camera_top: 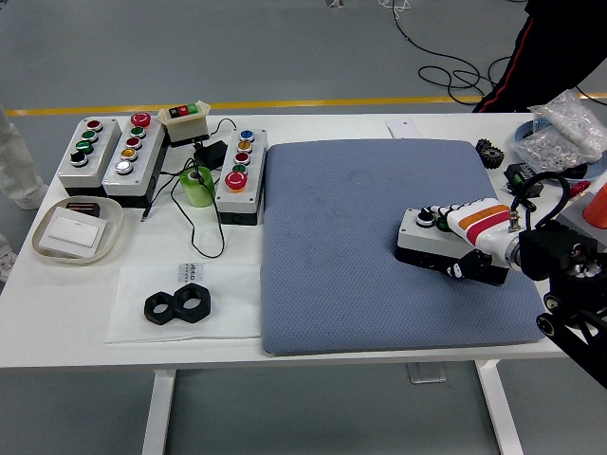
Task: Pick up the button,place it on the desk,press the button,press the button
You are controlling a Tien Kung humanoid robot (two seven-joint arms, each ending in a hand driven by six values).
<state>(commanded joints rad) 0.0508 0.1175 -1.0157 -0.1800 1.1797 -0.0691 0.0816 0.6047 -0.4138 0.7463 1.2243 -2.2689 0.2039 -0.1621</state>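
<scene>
A white button box point(429, 239) with a black base rests on the blue-grey mat point(351, 237), towards its right side. My right hand point(467, 237), in a white glove with orange and red stripes, is shut on the box, fingers over its top and thumb against its front. A black knob and a green button show at the box's left end; the hand hides the other buttons. The left arm is out of view.
Three more button boxes point(241, 174) point(133, 152) point(85, 149) stand at the back left, with a small controller point(183, 115), cables and a green tape roll point(197, 184). A tray point(78, 230) and black nuts point(177, 305) lie left. Bags and gears crowd the right edge.
</scene>
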